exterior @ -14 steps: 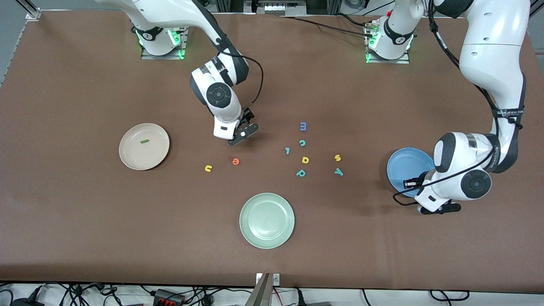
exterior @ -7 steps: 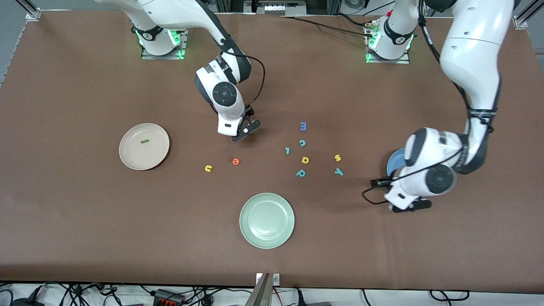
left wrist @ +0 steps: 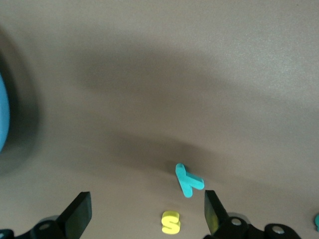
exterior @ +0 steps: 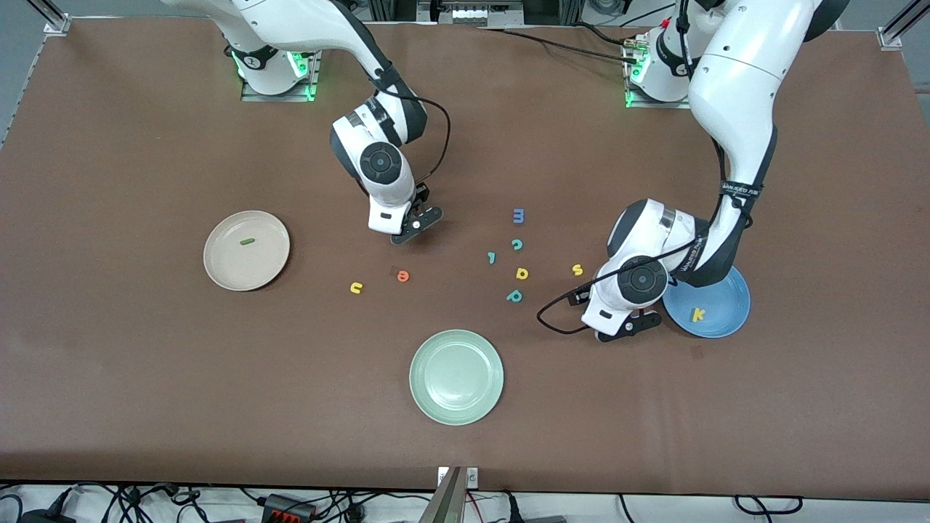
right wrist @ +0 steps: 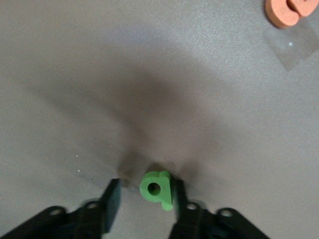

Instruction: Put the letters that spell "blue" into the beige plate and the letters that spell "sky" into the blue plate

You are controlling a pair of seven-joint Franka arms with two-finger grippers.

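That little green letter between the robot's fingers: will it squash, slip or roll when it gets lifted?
The green b looks like chunky matte foam, so probably light and slightly squashy. Its flat faces suggest it won't roll. The right gripper brackets its narrow sides, so it might twist or slip if pinched off-centre.

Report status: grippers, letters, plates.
Left gripper open over teal y, beside yellow s. Right gripper closing around green b. Yellow k in blue plate. Nothing blocking.
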